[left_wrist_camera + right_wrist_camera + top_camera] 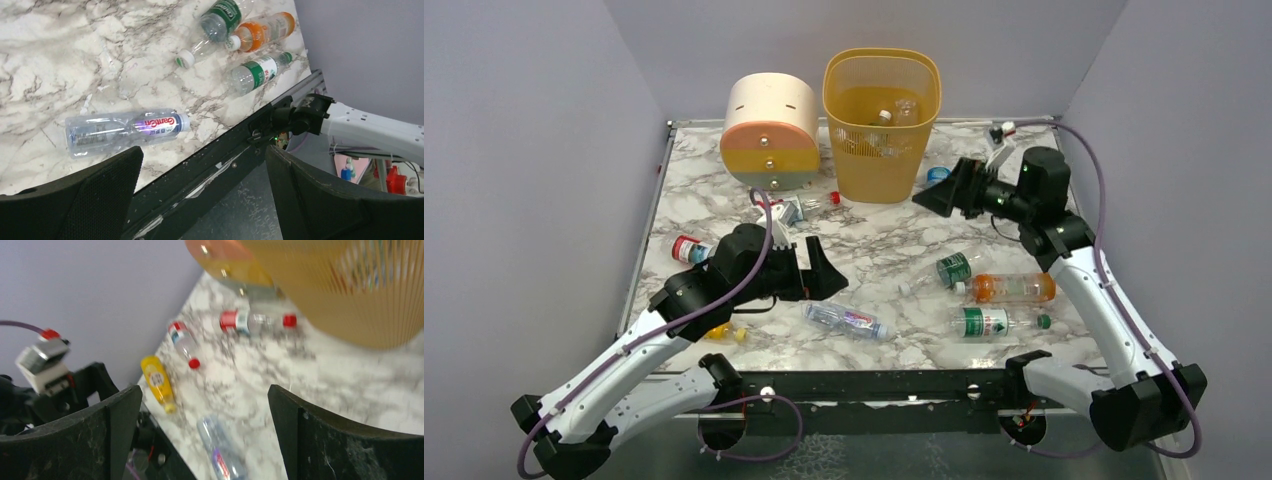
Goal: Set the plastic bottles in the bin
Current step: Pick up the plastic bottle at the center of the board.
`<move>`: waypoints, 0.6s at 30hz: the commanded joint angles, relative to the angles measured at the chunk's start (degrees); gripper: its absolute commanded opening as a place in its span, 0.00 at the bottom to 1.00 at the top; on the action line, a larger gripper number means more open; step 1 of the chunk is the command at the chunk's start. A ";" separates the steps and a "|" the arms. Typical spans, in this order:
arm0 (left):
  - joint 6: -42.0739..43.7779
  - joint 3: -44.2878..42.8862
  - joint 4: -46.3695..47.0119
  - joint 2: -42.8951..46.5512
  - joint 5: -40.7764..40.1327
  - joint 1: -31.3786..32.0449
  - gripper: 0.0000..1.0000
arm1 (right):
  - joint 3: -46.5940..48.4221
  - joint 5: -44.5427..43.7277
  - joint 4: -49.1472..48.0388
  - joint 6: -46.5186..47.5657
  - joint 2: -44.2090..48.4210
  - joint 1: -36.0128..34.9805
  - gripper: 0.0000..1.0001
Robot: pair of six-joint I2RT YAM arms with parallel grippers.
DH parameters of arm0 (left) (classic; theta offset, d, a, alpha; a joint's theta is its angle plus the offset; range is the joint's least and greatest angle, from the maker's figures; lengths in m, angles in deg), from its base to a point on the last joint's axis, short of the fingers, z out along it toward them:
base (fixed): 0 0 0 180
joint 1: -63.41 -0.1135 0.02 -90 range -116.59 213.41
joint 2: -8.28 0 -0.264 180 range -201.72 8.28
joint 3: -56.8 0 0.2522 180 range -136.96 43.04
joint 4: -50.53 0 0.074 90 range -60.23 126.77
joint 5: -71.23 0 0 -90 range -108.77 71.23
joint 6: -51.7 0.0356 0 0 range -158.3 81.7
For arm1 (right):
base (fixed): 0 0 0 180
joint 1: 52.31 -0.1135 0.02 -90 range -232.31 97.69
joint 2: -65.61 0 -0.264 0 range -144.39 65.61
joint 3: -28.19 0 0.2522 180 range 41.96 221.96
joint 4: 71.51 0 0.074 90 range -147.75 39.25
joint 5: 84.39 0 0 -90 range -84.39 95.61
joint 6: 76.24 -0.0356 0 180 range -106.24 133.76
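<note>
Near the front edge of the table (pixel 879 240), just beside my left gripper (pixel 821 272), a clear bottle (pixel 846 320) lies on its side. My left fingers stand wide apart with nothing between them. My right gripper (pixel 939 196) hovers beside the bin (pixel 879 172), its fingers also spread and empty.

More bottles are scattered flat on the marble. On my right lie a green-label bottle (pixel 954 268), an orange bottle (pixel 1012 288) and a green-cap bottle (pixel 994 322). On my left lie a yellow bottle (pixel 724 332) and a red-label bottle (pixel 688 249). One more bottle lies beside the drawer unit (pixel 771 130).

I judge these bottles to be light and thin-walled. They look empty, so a hard squeeze would crumple them. Their smooth round sides would let them roll or slide away from my pads. I would close across the middle of the body, at the label, with my fingers square to its length. The neck and cap are narrower and would let the bottle swing.

The bin stands upright at the back of the table. A few clear bottles already lie at the bottom, showing over the rim and through its mesh. It has plenty of room above them.
</note>
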State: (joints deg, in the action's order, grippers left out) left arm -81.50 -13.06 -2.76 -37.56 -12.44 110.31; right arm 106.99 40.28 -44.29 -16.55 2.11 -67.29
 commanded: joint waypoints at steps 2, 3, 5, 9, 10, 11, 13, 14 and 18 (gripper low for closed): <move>-9.09 6.73 0.12 3.24 -5.20 0.17 0.99 | -9.28 5.54 5.76 2.56 7.45 -0.22 1.00; -10.64 8.42 1.23 3.95 -5.01 0.21 0.99 | -10.73 5.91 6.52 3.02 8.63 -0.22 1.00; -12.21 11.72 3.73 4.68 -3.19 0.17 0.99 | -14.22 6.80 7.76 3.58 10.39 -0.22 1.00; -13.10 16.22 5.80 4.03 -1.07 0.17 0.99 | -19.44 7.97 9.26 5.16 12.63 -0.22 1.00; -12.92 16.92 6.12 3.92 -0.91 0.17 0.99 | -20.35 7.93 9.70 5.62 12.94 -0.22 1.00; -12.56 17.44 6.34 3.86 -0.79 0.17 0.99 | -21.10 7.99 10.04 5.95 13.06 -0.22 1.00; -11.72 18.02 6.39 3.91 -0.86 0.20 0.99 | -22.30 8.28 10.26 6.39 13.14 -0.22 1.00; -11.43 18.34 6.35 3.92 -0.91 0.17 0.99 | -22.72 8.26 10.35 6.62 13.11 -0.22 1.00; -11.47 19.75 7.50 3.63 -0.64 0.15 0.99 | -22.92 5.05 12.60 8.00 12.31 -0.22 1.00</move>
State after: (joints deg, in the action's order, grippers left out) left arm -92.69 5.50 1.15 -34.11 -14.27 110.31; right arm 83.78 46.45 -34.07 -11.08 14.68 -67.36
